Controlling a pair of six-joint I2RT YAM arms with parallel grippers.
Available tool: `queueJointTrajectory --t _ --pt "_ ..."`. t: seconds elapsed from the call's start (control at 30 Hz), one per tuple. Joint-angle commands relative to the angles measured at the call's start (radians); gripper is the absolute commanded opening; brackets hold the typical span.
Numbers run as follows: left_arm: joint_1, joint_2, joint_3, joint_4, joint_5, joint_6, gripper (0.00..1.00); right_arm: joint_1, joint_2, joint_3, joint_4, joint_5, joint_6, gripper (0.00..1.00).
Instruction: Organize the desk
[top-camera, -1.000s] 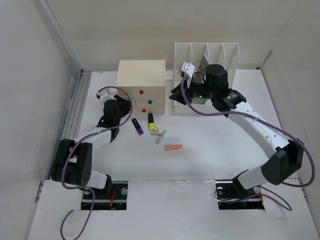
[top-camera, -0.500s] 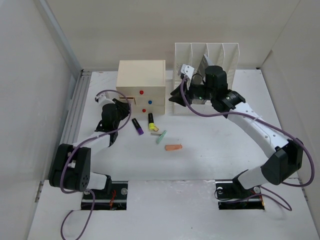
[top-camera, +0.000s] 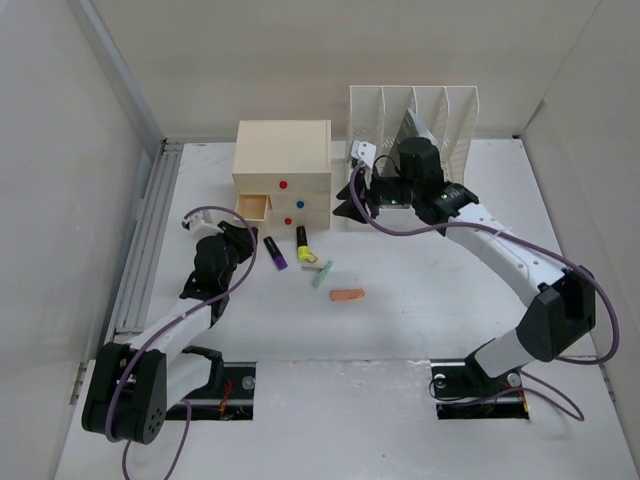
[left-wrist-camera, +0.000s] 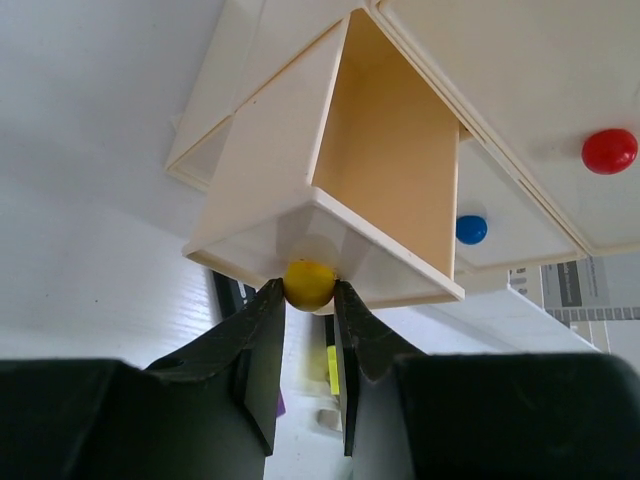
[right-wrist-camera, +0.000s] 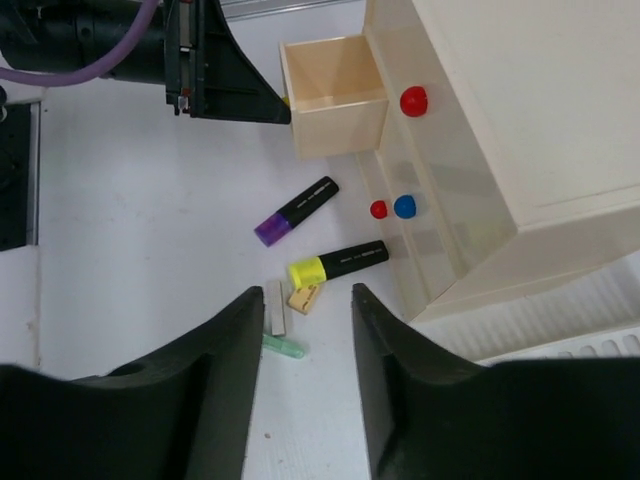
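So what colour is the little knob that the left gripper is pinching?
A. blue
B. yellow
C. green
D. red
B: in the left wrist view the left gripper is shut on the yellow knob of the open drawer.

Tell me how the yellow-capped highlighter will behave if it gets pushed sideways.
The yellow-capped highlighter looks roughly cylindrical and lies flat on the desk, so a sideways push would probably roll it. Its plastic body looks rigid and smooth: likely stiff, possibly slippery.
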Motion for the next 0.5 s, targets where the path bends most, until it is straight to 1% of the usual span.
queueJointTrajectory --t 0.0,0.03,0.07,0.1,0.13,0.17,0.2,0.23,0.27,0.3,0.37,0.43,0.47 --pt "-0.006 -0.025 -0.008 0.006 0.014 -0.009 0.12 0.023 0.018 0.032 -0.019 -0.003 -0.048 0.49" --pt "-0.006 -0.025 -0.008 0.006 0.014 -0.009 0.19 0.032 0.03 0.032 -0.054 -0.003 -0.063 0.53" --pt "-0.006 -0.025 -0.008 0.006 0.023 -0.009 0.29 0.032 0.039 0.056 -0.081 -0.012 -0.116 0.56" --pt "-0.006 -0.025 -0.008 -0.003 0.023 -0.009 0.52 0.032 0.06 0.067 -0.113 -0.024 -0.155 0.59" --pt "-0.006 -0.034 -0.008 -0.003 0.032 -0.009 0.59 0.043 0.076 0.079 -0.194 -0.039 -0.205 0.59" --pt "-0.006 -0.051 -0.008 -0.017 0.032 0.0 0.61 0.043 0.093 0.107 -0.235 -0.049 -0.304 0.61" --pt "-0.006 -0.062 -0.017 -0.017 0.043 0.0 0.61 0.052 0.128 0.119 -0.271 -0.049 -0.349 0.61" --pt "-0.006 -0.094 -0.017 -0.043 0.043 0.0 0.65 0.052 0.148 0.128 -0.302 -0.049 -0.388 0.61" --pt "-0.006 -0.113 -0.017 -0.052 0.043 0.0 0.67 0.063 0.165 0.128 -0.351 -0.035 -0.422 0.61" --pt "-0.006 -0.132 -0.017 -0.066 0.053 0.009 0.7 0.063 0.182 0.139 -0.373 -0.023 -0.492 0.61" --pt "-0.015 -0.201 -0.028 -0.117 0.054 0.009 0.74 0.087 0.223 0.139 -0.384 0.031 -0.529 0.59" --pt "-0.028 -0.251 -0.038 -0.134 0.054 0.0 0.74 0.1 0.252 0.125 -0.373 0.063 -0.551 0.59" --pt "-0.029 -0.296 -0.048 -0.144 0.054 -0.017 0.74 0.113 0.252 0.115 -0.362 0.086 -0.551 0.58"
